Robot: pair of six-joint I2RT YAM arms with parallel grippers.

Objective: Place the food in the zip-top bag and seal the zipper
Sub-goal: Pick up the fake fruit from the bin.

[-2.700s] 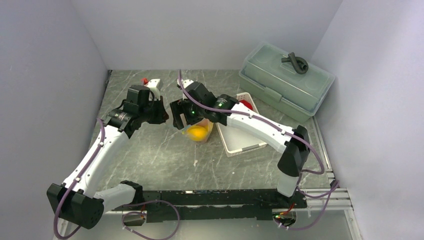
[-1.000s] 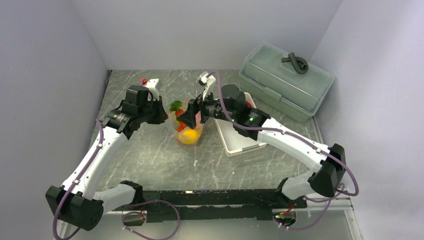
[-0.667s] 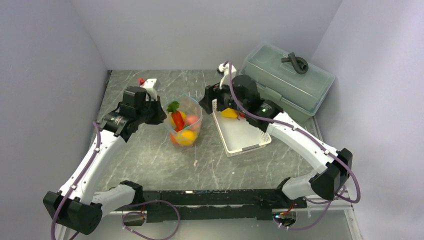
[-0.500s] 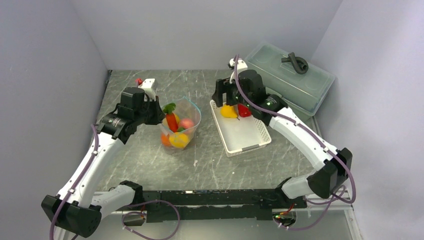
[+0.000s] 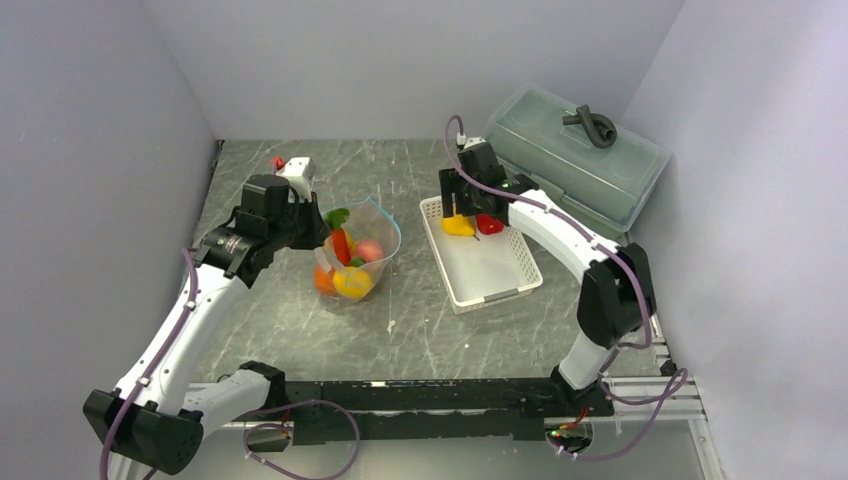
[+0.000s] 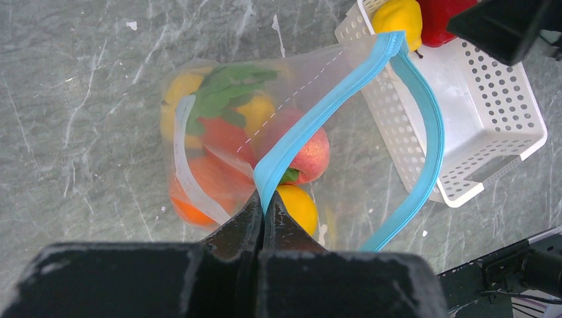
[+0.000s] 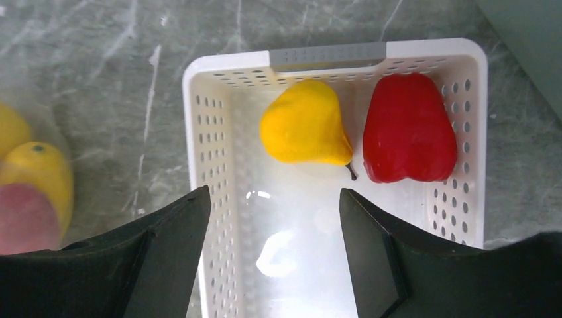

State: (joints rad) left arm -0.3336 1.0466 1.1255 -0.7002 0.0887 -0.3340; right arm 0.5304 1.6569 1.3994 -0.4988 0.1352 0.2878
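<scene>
The clear zip-top bag (image 5: 362, 250) stands open at table centre, holding a carrot (image 5: 340, 240), a peach (image 5: 369, 249), a lemon (image 5: 351, 283) and an orange (image 5: 323, 281). My left gripper (image 6: 263, 201) is shut on the bag's teal zipper (image 6: 311, 122) at the near end of the mouth. My right gripper (image 7: 275, 199) is open and empty, hovering over the white basket (image 7: 199, 132). A yellow pear (image 7: 305, 124) and a red pepper (image 7: 407, 128) lie at the basket's far end, seen also in the top view as the pear (image 5: 458, 225) and the pepper (image 5: 489, 223).
A large grey-green lidded box (image 5: 570, 160) with a dark handle stands at the back right, close behind the basket (image 5: 485, 270). Grey walls enclose the marble table on the left, back and right.
My right gripper has moved away from the bag, swung right and back, and now hovers open over the basket's far end. The bag's mouth has fallen open; my left gripper still holds it.
</scene>
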